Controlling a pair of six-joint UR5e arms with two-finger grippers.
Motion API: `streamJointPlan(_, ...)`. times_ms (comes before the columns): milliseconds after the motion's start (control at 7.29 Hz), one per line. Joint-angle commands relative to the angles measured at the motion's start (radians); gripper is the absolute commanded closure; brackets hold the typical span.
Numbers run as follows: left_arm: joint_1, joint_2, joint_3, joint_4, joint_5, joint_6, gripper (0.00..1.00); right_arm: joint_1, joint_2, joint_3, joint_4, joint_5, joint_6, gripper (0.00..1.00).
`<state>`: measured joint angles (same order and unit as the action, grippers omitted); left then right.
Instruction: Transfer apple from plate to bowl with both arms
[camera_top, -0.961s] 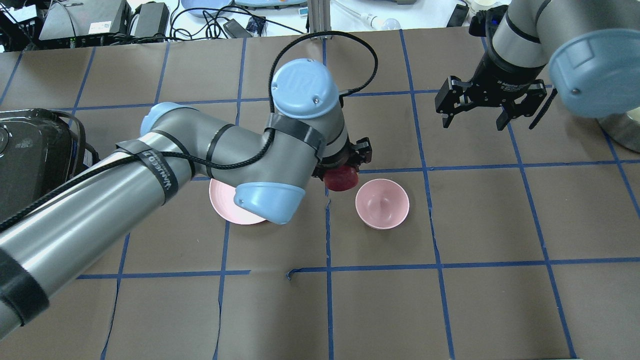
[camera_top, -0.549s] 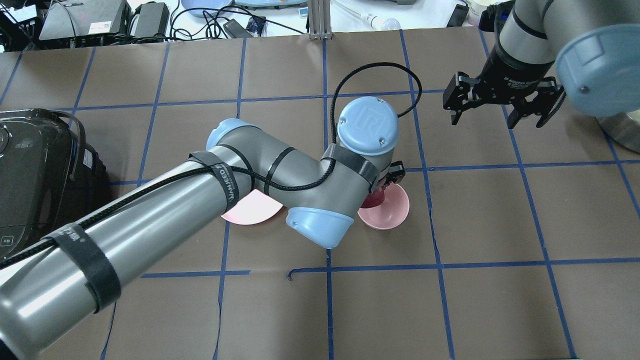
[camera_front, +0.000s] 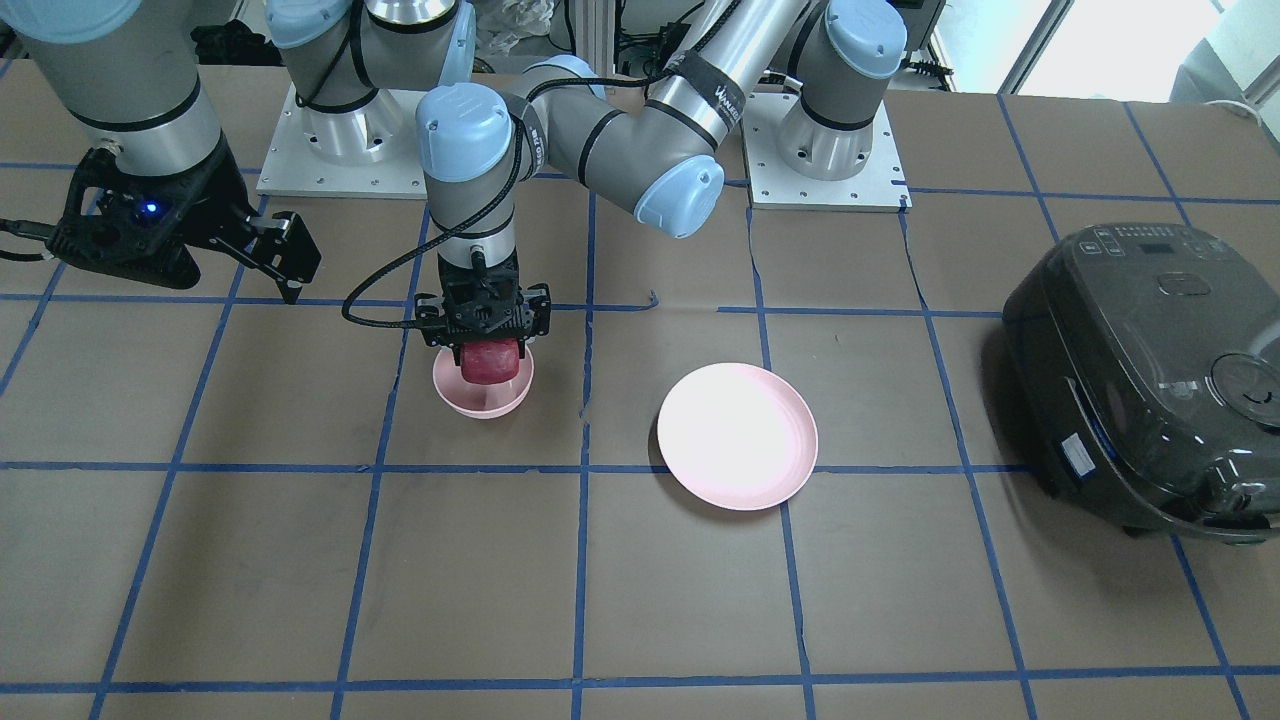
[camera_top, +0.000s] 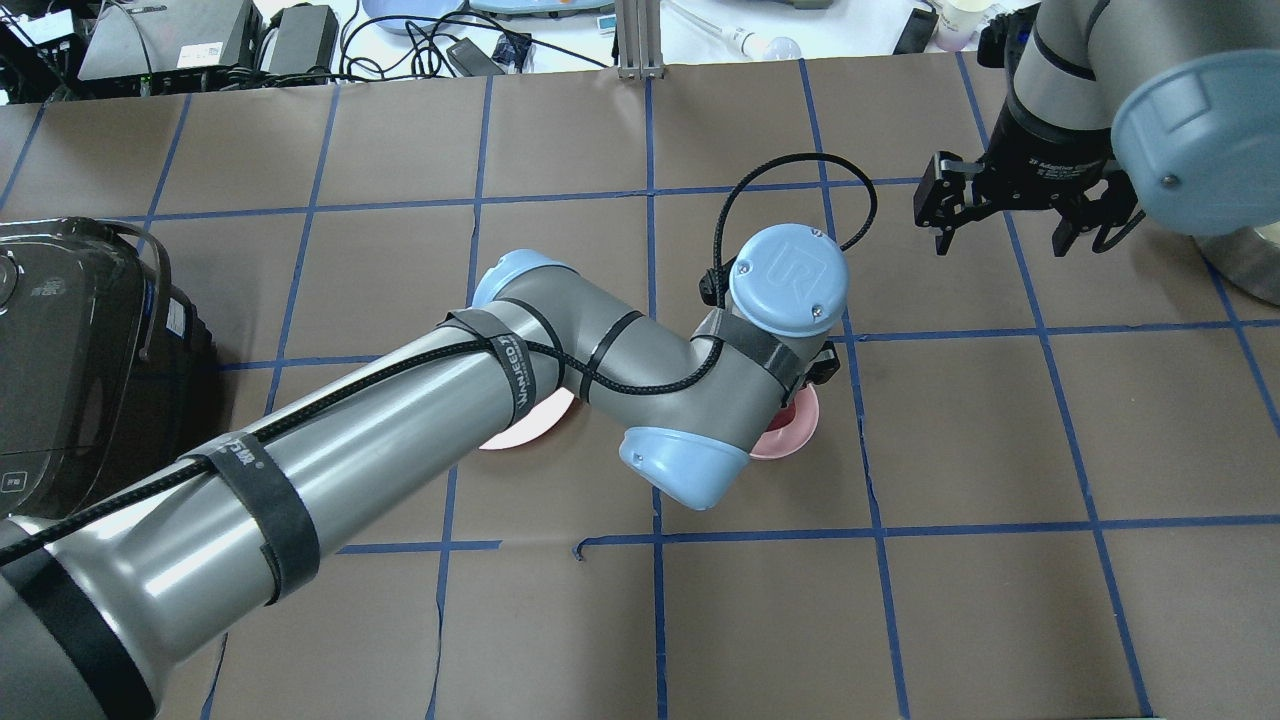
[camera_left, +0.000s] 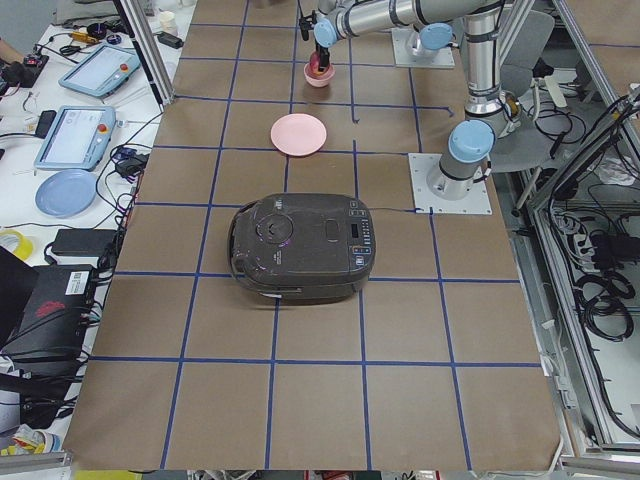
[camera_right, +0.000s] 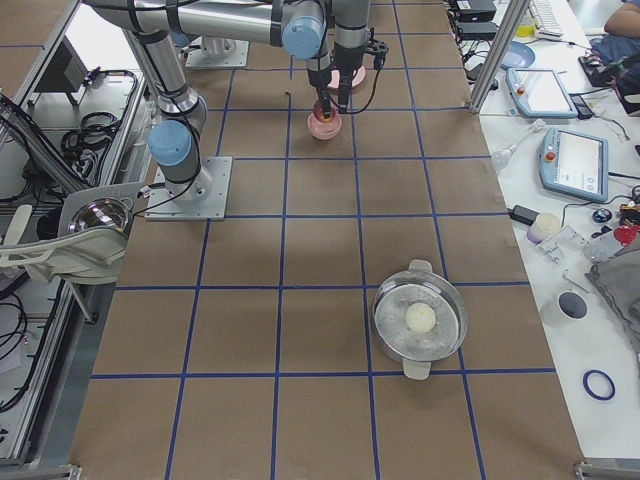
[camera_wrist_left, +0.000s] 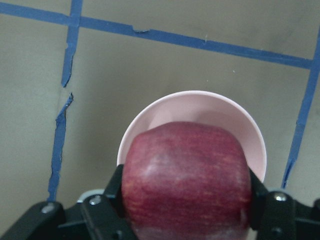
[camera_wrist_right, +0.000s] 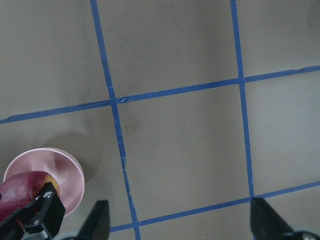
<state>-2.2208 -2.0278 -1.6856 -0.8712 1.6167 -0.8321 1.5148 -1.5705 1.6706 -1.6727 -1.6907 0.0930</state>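
Observation:
My left gripper (camera_front: 489, 345) is shut on the dark red apple (camera_front: 490, 361) and holds it just above the small pink bowl (camera_front: 483, 398). In the left wrist view the apple (camera_wrist_left: 186, 177) fills the space between the fingers (camera_wrist_left: 259, 192), right over the bowl (camera_wrist_left: 215, 112). In the overhead view the left arm hides most of the bowl (camera_top: 790, 435) and the plate (camera_top: 520, 430). The wide pink plate (camera_front: 737, 436) lies bare on the table. My right gripper (camera_top: 1005, 225) is open and empty, hovering well apart from the bowl; it also shows in the front-facing view (camera_front: 240, 250).
A black rice cooker (camera_front: 1150, 370) stands at the robot's left end of the table. A steel pot with a lid (camera_right: 420, 317) stands at the robot's right end. The brown table is marked with blue tape lines (camera_front: 580, 465).
My left arm has carried the apple from beside the plate to right over the bowl. My right gripper has drifted farther to the robot's right, still open.

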Motion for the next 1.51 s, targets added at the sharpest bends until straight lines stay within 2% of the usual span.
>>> streamJointPlan(0,-0.004,-0.020,0.004,0.018,0.000,-0.001,0.89,0.004,-0.003,0.000,-0.004,0.003,0.001,0.00)
streamJointPlan(412,-0.004,-0.031,0.004,0.040,0.002,0.008,0.37,0.007,-0.005,-0.006,0.001,0.045,0.002,0.00)
streamJointPlan(961,0.000,-0.025,0.004,0.038,0.000,0.018,0.15,0.007,-0.022,-0.005,0.005,0.043,0.001,0.00)
streamJointPlan(1373,0.041,0.007,-0.003,0.032,-0.003,0.126,0.06,0.007,-0.026,-0.011,0.007,0.068,0.004,0.00)
